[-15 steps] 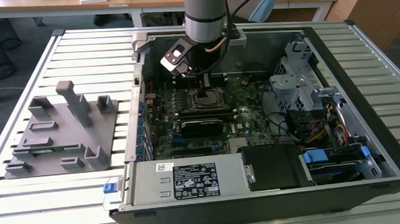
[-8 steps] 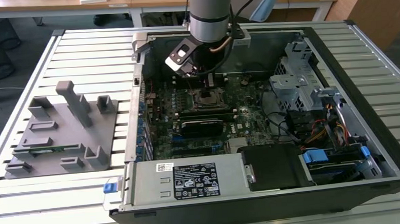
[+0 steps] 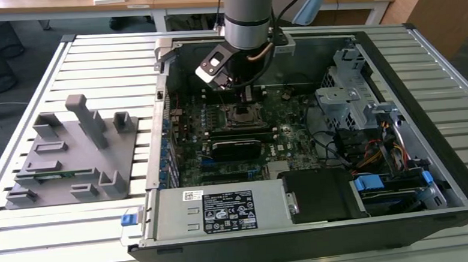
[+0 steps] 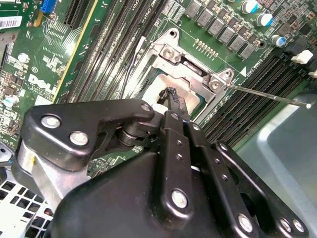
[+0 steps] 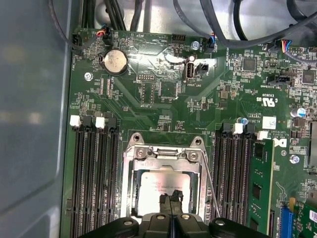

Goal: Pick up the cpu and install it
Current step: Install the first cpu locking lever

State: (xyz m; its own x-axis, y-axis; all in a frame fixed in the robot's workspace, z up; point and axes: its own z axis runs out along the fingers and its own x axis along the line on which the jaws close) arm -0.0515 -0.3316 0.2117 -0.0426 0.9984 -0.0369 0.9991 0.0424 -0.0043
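Clearly the work is at the install step, not at the pick-up. The cpu [image 5: 153, 186] lies flat inside the socket [image 5: 163, 152] on the green board [image 5: 148, 94], in the middle of the open computer case [image 3: 422, 55]. Its silvery top looks level, and its edges seem parallel to the socket frame.

The gripper [image 5: 171, 199] stands straight above it. In the first wrist view its two fingers are pressed together with nothing between them, so the claw is closed and empty. The tips are on or just over the metal top of the cpu, near one edge; I cannot tell if they really touch it.

The thin lever [image 4: 267, 94] of the socket stands away from the frame, so I judge that the socket is not locked. The memory slots [image 5: 94, 173] run close beside the socket, but apart from the fingers.

In my judgement, any further move here calls for very little force and a straight vertical path, because a sideways push could shift the chip in its seat. The slim lever would need exact aim.
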